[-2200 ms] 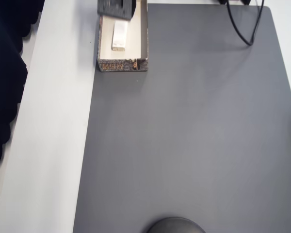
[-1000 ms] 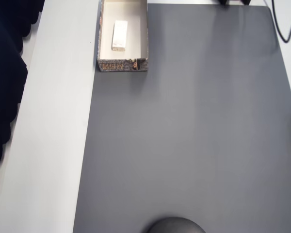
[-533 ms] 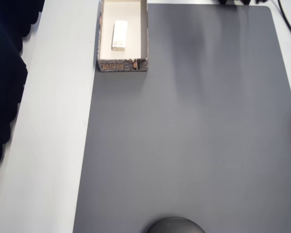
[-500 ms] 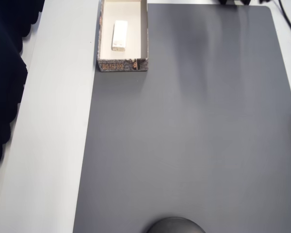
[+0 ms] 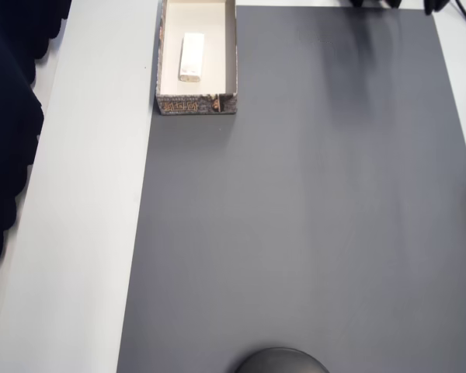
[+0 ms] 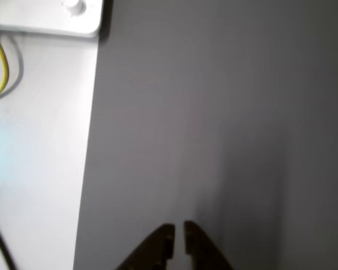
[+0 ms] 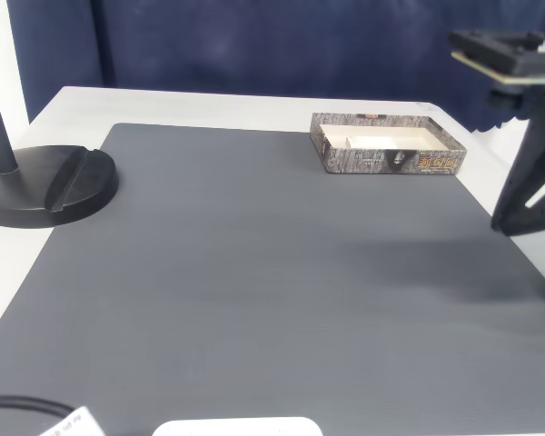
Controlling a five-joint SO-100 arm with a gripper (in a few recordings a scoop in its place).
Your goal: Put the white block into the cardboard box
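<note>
1. The white block [image 5: 190, 57] lies flat on the cream floor of the cardboard box [image 5: 231, 54], its long side parallel to the box's long walls and a little nearer the left wall in the overhead view.
2. The cardboard box stands at the top left corner of the dark grey mat [image 5: 311, 217], just inside the mat's left edge. In the fixed view the box [image 7: 388, 159] sits at the mat's far edge, its outer walls printed in a brownish pattern with orange lettering too small to read.
3. The tool [image 6: 176, 239] appears at the bottom of the wrist view, its two dark fingertips nearly together with only a thin slit between them and nothing held; grey mat lies beneath it.
4. In the fixed view the black arm [image 7: 527, 173] stands at the right edge, well apart from the box.
5. A round black stand base [image 7: 50, 186] rests on the counter at the mat's left in the fixed view.
6. A white plate [image 6: 50, 17] and a yellow cable [image 6: 1, 67] lie on the counter in the wrist view.
</note>
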